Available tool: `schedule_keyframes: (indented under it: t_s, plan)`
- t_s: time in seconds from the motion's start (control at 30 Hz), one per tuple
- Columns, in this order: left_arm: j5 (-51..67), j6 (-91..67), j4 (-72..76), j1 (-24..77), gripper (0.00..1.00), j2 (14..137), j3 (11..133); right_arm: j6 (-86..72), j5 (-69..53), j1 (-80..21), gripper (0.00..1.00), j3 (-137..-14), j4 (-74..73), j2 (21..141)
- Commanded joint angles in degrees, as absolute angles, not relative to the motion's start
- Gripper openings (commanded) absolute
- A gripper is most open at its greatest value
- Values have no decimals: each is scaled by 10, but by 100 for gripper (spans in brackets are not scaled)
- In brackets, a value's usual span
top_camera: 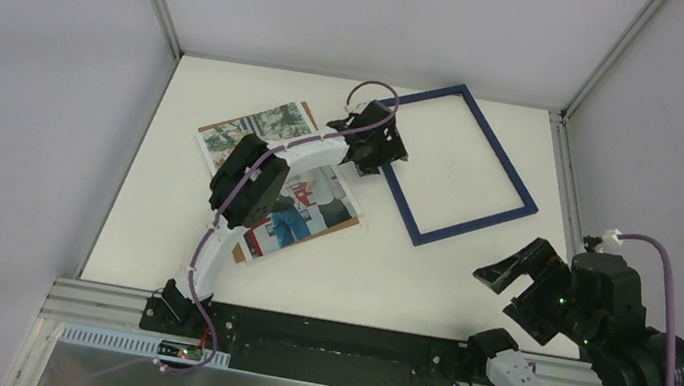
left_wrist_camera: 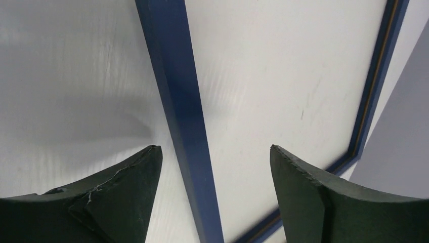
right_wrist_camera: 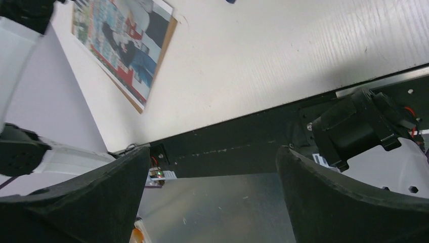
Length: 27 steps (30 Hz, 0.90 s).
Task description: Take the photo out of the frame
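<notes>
Two claws in view, both spread wide, neither pinching anything. Furthest left on the white table (top_camera: 376, 279): a colourful photo (top_camera: 299, 215), lying flat on a brown backing board (right_wrist_camera: 162, 48), already outside the frame and partly hidden beneath the left arm (top_camera: 249, 180). Next, reaching out past the photo toward the table's middle: left gripper (top_camera: 372, 147), hanging over the left side of the frame (top_camera: 474, 228). Seen from the left wrist: fingers (left_wrist_camera: 126, 192) set apart on either side of one dark blue bar of the frame; contact with that bar impossible to tell. Right of that: frame lying flat on the far right part of the table, dark blue face up, bare table showing through its opening, near the photo but not touching it. Furthest right: right gripper (top_camera: 520, 279), held up off the table near the front edge, fingers (right_wrist_camera: 101, 192) parted around nothing, camera looking back toward the photo and the arm bases.
</notes>
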<state>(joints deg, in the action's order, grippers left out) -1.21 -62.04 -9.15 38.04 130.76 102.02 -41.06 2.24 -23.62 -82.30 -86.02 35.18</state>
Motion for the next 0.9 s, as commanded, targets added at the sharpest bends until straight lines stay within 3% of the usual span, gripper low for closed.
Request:
schedule_keyframes:
  t_s: [0.0, 0.27, 0.6, 0.73, 0.87]
  plan:
    - [65, -549, -159, 364, 83, 1203, 1009, -378, -23, -239, 99, -786, -865, 374]
    - [125, -456, -240, 343, 86, 992, 852, -329, -102, -238, 99, -690, -768, 412]
    - [67, -433, -358, 341, 87, 684, 605, -314, -216, -239, 99, -574, -561, 547]
    - [37, -414, -384, 333, 89, 651, 577, -308, -237, -239, 99, -583, -494, 647]
    - [57, -387, -396, 299, 88, 714, 617, -312, -251, -240, 90, -618, -453, 770]
